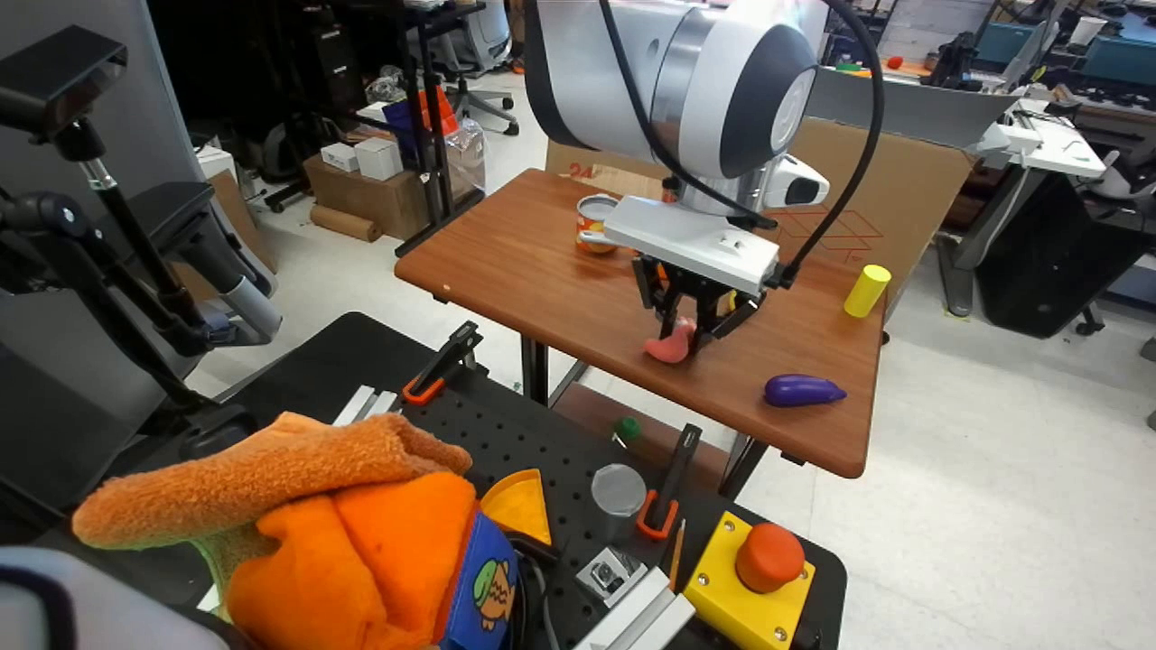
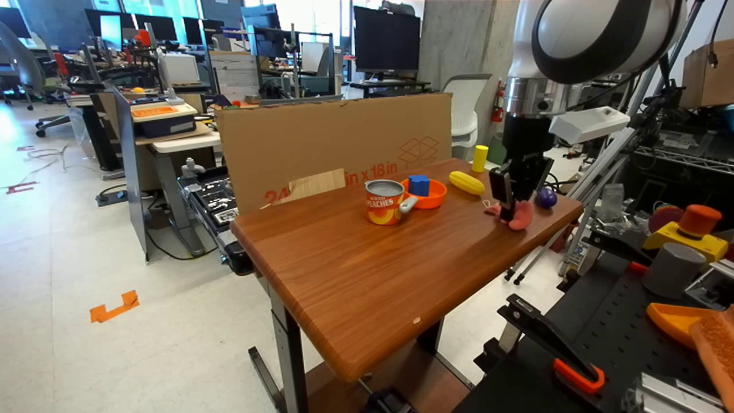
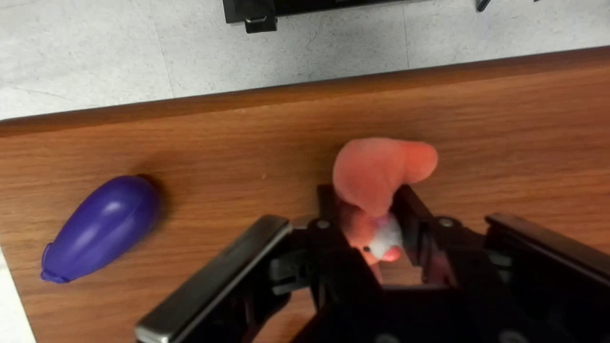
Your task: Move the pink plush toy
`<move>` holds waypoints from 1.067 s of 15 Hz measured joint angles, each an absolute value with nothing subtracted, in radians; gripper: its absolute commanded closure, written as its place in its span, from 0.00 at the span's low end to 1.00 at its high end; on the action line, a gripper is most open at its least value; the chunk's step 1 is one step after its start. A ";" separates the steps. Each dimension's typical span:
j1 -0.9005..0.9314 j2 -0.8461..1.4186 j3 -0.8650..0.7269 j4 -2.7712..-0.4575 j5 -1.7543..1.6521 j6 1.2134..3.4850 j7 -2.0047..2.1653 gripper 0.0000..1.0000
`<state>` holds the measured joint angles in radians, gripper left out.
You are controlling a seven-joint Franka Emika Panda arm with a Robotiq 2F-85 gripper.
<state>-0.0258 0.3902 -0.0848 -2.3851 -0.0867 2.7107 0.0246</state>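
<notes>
The pink plush toy (image 1: 667, 348) is at the near edge side of the brown table (image 1: 560, 298), low at the tabletop. It also shows in an exterior view (image 2: 521, 215) and in the wrist view (image 3: 374, 164), where a white-and-pink face with a black eye sits between the fingers. My gripper (image 3: 366, 202) points down with both fingers against the plush's sides, shut on its middle. The rounded pink end sticks out past the fingertips. The gripper also shows in both exterior views (image 1: 686, 336) (image 2: 508, 211). I cannot tell whether the plush is lifted off the wood.
A purple elongated toy (image 3: 107, 228) lies beside the plush. A yellow corn-like toy (image 2: 467, 182), a yellow cylinder (image 2: 480, 158), an orange bowl (image 2: 437, 198) holding a blue block (image 2: 419, 184), and a peaches can (image 2: 382, 206) stand farther off. Cardboard (image 2: 338, 132) walls the table's back edge.
</notes>
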 measured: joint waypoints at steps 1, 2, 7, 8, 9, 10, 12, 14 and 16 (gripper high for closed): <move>-0.021 0.393 -0.085 -2.383 -0.093 2.711 0.032 0.99; -0.014 0.393 -0.085 -2.382 -0.094 2.711 0.036 1.00; 0.053 0.388 -0.067 -2.386 -0.096 2.712 0.071 0.97; 0.072 0.385 -0.052 -2.391 -0.095 2.712 0.083 0.97; 0.089 0.381 -0.035 -2.396 -0.094 2.712 0.095 0.97; 0.104 0.375 -0.017 -2.404 -0.092 2.712 0.103 0.97; 0.124 0.360 0.026 -2.423 -0.087 2.712 0.105 0.97; 0.130 0.344 0.069 -2.443 -0.083 2.712 0.096 0.97; 0.131 0.330 0.099 -2.452 -0.075 2.713 0.076 0.85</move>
<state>0.1310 0.3296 0.0994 -2.4520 -0.0754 2.7126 0.0758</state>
